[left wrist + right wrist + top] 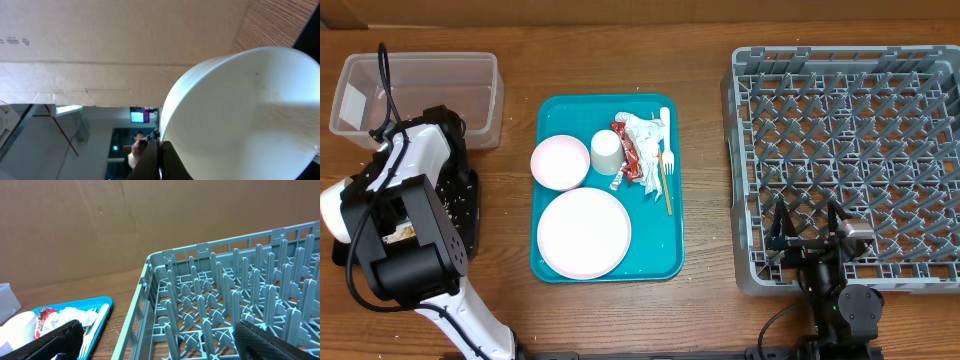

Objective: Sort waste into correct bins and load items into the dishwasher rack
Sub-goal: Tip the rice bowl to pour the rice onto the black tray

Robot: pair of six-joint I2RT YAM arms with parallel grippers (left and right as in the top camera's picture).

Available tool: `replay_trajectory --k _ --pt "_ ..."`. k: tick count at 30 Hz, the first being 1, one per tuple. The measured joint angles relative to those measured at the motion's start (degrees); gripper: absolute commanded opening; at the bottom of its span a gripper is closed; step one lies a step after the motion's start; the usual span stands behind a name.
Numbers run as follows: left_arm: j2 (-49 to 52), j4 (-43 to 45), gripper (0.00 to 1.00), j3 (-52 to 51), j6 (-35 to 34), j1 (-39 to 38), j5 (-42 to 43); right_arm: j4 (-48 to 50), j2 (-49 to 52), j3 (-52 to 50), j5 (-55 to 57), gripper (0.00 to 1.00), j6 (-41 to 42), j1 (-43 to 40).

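In the left wrist view my left gripper [159, 152] is shut on the rim of a tilted white bowl [240, 115]. Overhead, the left arm [410, 230] hangs over the black tray [472, 205] and hides that gripper. On the teal tray [548, 118] lie a large white plate [584, 232], a second bowl [560, 162], a cup [606, 152], crumpled napkins [645, 135], a red wrapper [625, 148] and a white fork [670, 150]. My right gripper [807, 222] [162, 345] stands open over the near edge of the grey dishwasher rack [740, 180], holding nothing.
The clear tub [420, 90] stands at the back left, beyond the black tray, which has pale crumbs scattered on it. A thin orange-brown stick [666, 188] lies beside the fork. A cardboard wall [100, 225] rises behind the table.
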Motion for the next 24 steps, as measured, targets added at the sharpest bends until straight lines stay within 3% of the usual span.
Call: replay_trajectory --k 11,24 --pt "0.0 5.4 0.04 -0.09 13.49 0.0 -0.46 0.0 0.0 0.0 0.0 1.0 0.02 0.0" --pt "0.0 5.51 0.04 -0.09 16.9 -0.04 -0.46 0.02 0.0 0.0 -0.02 1.0 0.0 0.0"
